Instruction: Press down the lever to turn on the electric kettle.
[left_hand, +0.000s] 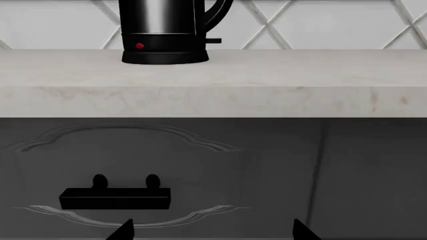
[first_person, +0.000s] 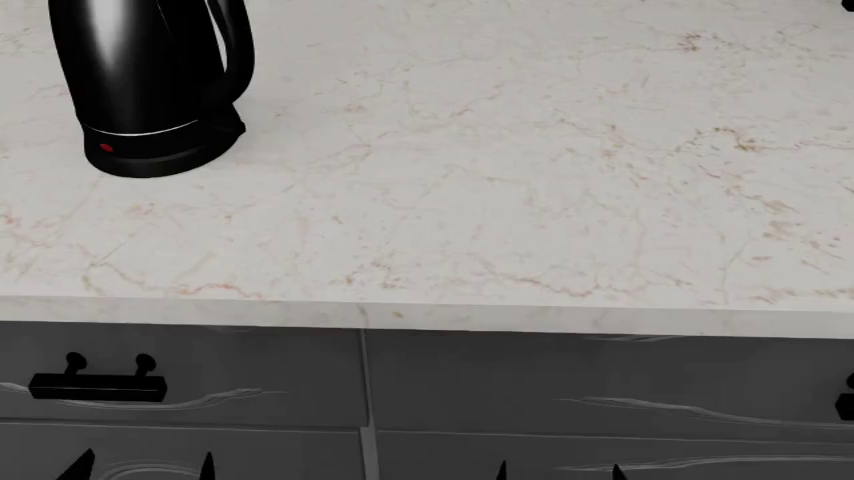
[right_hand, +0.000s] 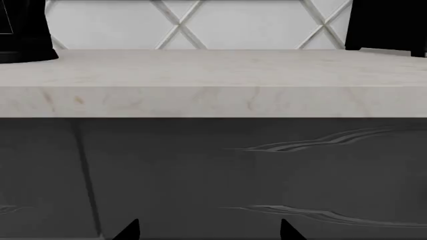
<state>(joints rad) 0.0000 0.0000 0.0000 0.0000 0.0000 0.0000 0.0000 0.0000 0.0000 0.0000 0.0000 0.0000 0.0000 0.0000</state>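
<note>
Figure: start-of-reach posture before the kettle. The tall glossy black cylindrical electric kettle (first_person: 147, 85) stands on the pale veined marble countertop (first_person: 534, 180), at about ten o'clock from the robot in the head view, well back from the counter's front edge. Its small stubby black lever (left_hand: 213, 40) juts sideways from the foot of the looped handle, on the side away from the red dot light (left_hand: 139, 46); in the head view it sits low on the base, facing the open counter. Both arms hang low before the dark grey cabinet fronts (first_person: 534, 390), well apart from the kettle. The left gripper (first_person: 140, 466) and right gripper (first_person: 558, 470) each show only two fingertips set apart with nothing between them, a stance judged suited to approach. The left gripper, nearer the kettle, seems the likelier presser. A black bar drawer handle (first_person: 96, 386) lies just above it. The lever appears not yet pressed.
</note>
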